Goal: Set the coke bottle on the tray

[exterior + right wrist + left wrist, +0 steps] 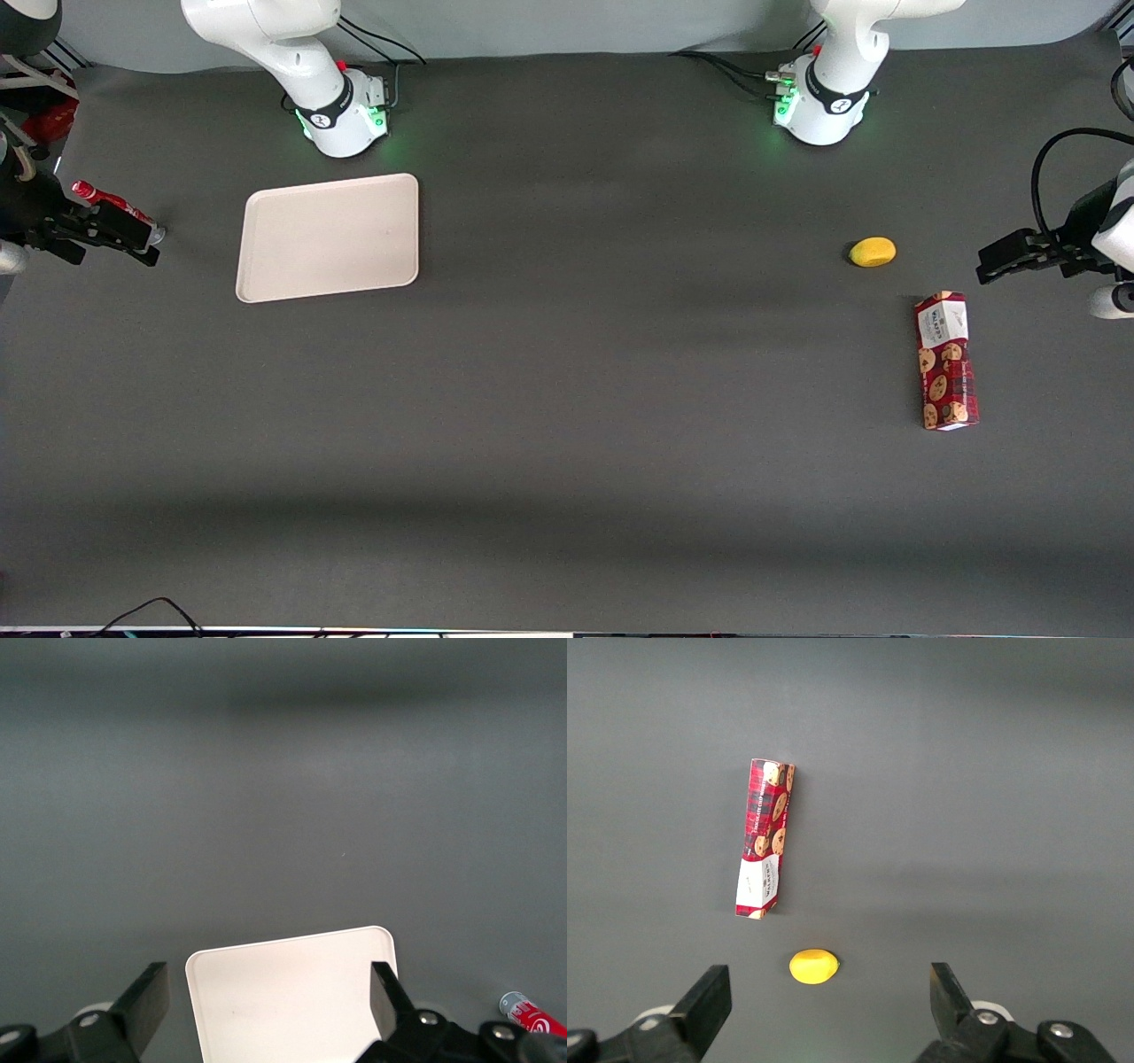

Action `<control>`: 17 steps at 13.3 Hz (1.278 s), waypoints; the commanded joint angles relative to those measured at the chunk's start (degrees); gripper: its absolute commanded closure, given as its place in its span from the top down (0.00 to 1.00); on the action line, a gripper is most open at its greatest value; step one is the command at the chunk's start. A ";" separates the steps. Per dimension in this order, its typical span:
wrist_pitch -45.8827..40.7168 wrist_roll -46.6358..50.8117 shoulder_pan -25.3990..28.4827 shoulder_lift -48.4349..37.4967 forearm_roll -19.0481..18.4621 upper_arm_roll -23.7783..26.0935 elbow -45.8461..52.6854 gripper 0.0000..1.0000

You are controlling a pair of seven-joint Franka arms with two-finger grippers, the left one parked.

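Dark grey matting covers the worktop [567,399] edge to edge. The cream tray [329,237] lies flat near the working arm's base. The gripper [133,244] hangs at the working arm's end of the worktop, fingers [149,997] spread wide, holding nothing. The coke bottle [113,209] lies just beside it, well apart from the tray.

A robotics laboratory test bench: two white robot arm bases [341,120] with green status lights stand bolted along one edge of a dark grey matte table [567,461], black cables trailing to a plain grey backdrop, the right arm's black two-finger gripper [137,244] hanging near the table's end.
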 commanded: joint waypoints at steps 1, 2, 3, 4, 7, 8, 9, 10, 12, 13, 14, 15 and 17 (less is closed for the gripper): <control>0.23 -1.19 0.36 0.06 -0.72 -0.40 0.32 1.00; 0.40 -1.10 0.36 0.58 -0.81 -0.40 0.50 1.00; -0.03 -1.28 0.19 0.50 -0.89 -0.49 0.32 1.00; -1.78 -1.71 -0.42 -0.19 -0.90 -0.83 -0.20 1.00; -10.48 -7.41 -4.36 -0.64 -1.34 -4.35 -0.20 1.00; -11.45 -10.21 -6.12 -0.64 -1.60 -4.70 -0.38 1.00; -11.72 -11.98 -7.80 -0.64 -2.64 -5.66 -0.64 1.00; -11.72 -14.17 -8.51 -0.82 -4.92 -7.06 -1.51 1.00; -10.85 -20.05 -8.78 -0.90 -7.83 -11.97 -3.01 1.00; -9.28 -23.22 -8.78 -1.17 -7.84 -15.22 -4.50 1.00; -6.74 -25.86 -8.87 -2.13 -7.84 -18.04 -7.03 1.00; -3.67 -27.37 -8.95 -3.09 -8.10 -20.33 -10.19 1.00; 1.78 -31.75 -8.95 -5.11 -8.98 -24.90 -16.26 1.00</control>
